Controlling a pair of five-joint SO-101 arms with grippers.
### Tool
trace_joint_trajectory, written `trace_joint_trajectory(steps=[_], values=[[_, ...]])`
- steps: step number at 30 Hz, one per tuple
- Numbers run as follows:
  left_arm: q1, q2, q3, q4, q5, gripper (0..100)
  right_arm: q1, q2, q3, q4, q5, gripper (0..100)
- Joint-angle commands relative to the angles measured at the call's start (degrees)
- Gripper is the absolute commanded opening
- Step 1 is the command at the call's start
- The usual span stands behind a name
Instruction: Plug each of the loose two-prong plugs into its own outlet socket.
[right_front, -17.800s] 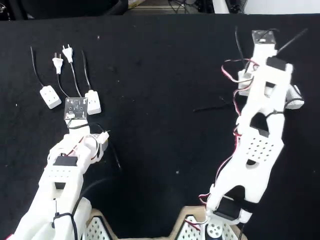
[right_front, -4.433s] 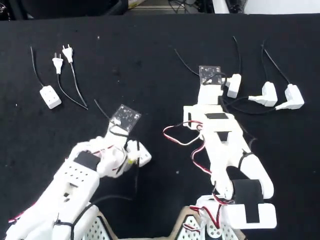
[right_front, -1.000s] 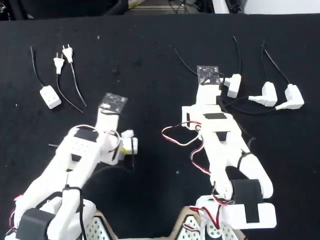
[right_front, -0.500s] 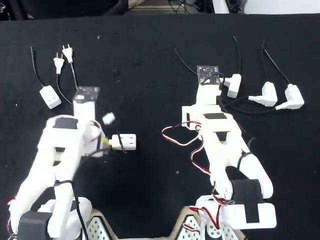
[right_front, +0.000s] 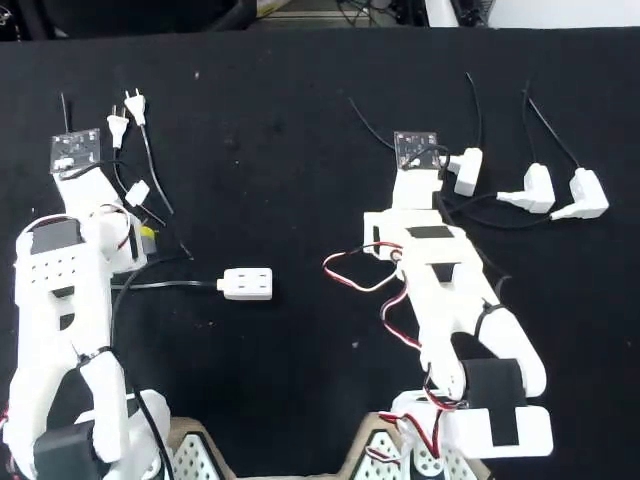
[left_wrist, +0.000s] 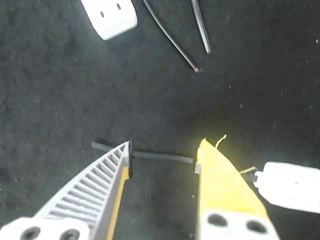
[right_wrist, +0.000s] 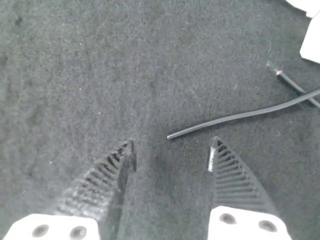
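A white outlet socket (right_front: 246, 283) lies in the middle of the black table, its thin cable trailing left toward my left arm (right_front: 60, 290). My left gripper (left_wrist: 165, 145) hangs open at the far left, low over a black cable (left_wrist: 160, 157) that crosses between its fingertips. Another white socket (left_wrist: 109, 15) lies just ahead of it. Two loose two-prong plugs (right_front: 117, 125) (right_front: 133, 102) rest at the far left. My right gripper (right_wrist: 171, 150) is open over bare cloth, a cable end (right_wrist: 172, 135) between its fingertips. A third socket (right_front: 467, 170) sits beside the right arm.
Two white sockets with plugs (right_front: 535, 187) (right_front: 585, 195) in them and black cables lie at the far right. A white object (left_wrist: 292, 185) shows beside the left gripper's yellow finger. The cloth between the two arms is open apart from the middle socket.
My left arm let go of the white socket, which stays mid-table, and swung left and away toward the plugs. The right arm has moved left and opened its gripper.
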Motion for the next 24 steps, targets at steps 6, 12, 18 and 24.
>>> trace_joint_trajectory(steps=[6, 12, 18, 24], values=[[-3.03, 0.18, -3.56, -11.52, 3.96, 22, -0.79, -2.77, -3.12, -1.23, -0.53, 22.2], [-1.71, 10.64, -9.54, -14.95, 4.84, 22, -0.79, -2.77, -3.12, -1.23, -0.53, 22.2], [1.71, 23.91, -16.75, -14.86, 4.84, 22, -0.79, -2.77, -3.30, -1.23, -0.53, 22.2], [4.35, 34.64, -25.89, -14.86, 12.92, 22, -0.79, -2.77, -3.30, -1.23, -0.53, 22.2]])
